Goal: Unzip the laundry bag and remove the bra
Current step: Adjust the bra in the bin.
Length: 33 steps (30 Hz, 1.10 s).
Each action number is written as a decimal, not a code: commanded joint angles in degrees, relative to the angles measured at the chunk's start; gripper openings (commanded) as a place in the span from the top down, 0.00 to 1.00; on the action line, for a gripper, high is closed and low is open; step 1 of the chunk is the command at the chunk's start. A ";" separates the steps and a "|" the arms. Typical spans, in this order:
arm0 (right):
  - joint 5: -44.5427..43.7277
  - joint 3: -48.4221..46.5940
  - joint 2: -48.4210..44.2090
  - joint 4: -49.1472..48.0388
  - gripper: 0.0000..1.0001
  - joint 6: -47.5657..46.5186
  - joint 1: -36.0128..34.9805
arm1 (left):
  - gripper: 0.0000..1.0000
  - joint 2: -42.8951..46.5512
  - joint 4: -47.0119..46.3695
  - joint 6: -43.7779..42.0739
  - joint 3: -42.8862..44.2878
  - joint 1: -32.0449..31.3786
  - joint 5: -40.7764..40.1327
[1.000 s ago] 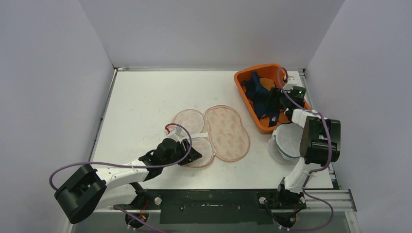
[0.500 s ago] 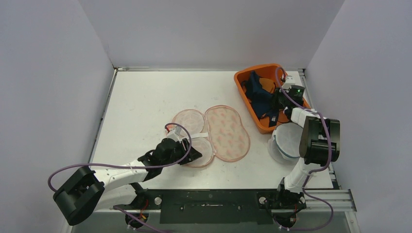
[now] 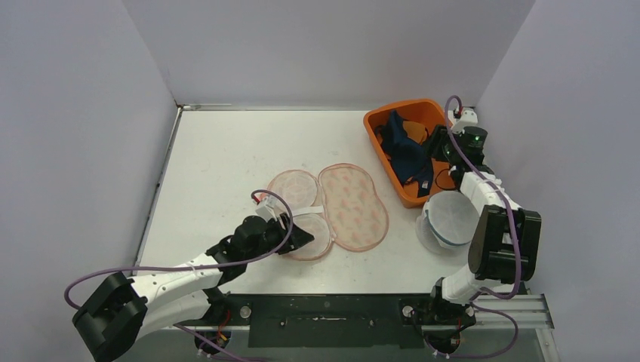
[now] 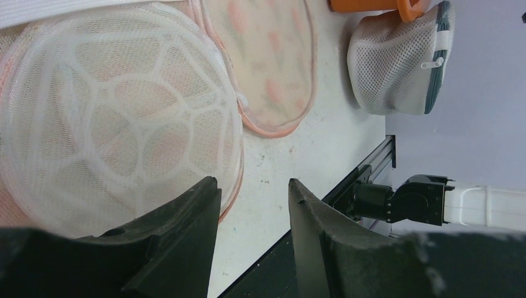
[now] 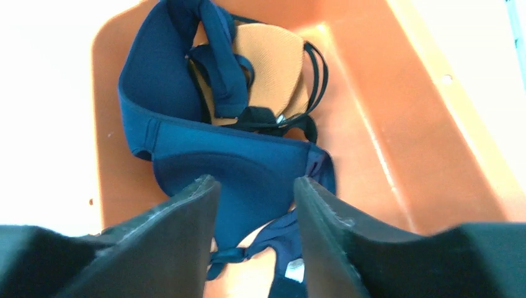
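Note:
The pink mesh laundry bag [image 3: 313, 207] lies opened out flat mid-table, with its white mesh dome [image 4: 118, 118] and pink patterned flap [image 4: 267, 62] in the left wrist view. My left gripper [image 3: 300, 240] is open and empty at the dome's near edge, and its jaws [image 4: 253, 186] straddle the rim and bare table. A dark blue bra [image 3: 404, 154] lies in the orange bin [image 3: 377, 121]. My right gripper [image 3: 438, 151] hovers open and empty above the blue bra [image 5: 236, 155], with the gripper [image 5: 255, 183] apart from the fabric.
A tan bra [image 5: 270, 59] lies under the blue one in the orange bin [image 5: 384, 124]. A second white mesh bag with a dark zip [image 3: 447, 219] sits near the right arm and also shows in the left wrist view [image 4: 397, 59]. Walls enclose the table.
My right gripper has lifted above the orange bin, leaving the blue bra there. My left arm has risen slightly.

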<state>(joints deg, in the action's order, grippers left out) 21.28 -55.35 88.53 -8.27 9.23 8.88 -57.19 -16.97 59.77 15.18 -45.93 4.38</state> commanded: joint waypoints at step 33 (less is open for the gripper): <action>-10.45 -11.63 10.92 22.88 0.95 8.23 -1.63 | 0.57 -1.92 -5.40 1.04 -1.04 -0.17 0.30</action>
<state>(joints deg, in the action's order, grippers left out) 13.76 -68.66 104.36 12.95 15.84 6.81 -60.97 -19.73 60.86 14.48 -46.04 4.58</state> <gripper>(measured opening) 0.059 0.426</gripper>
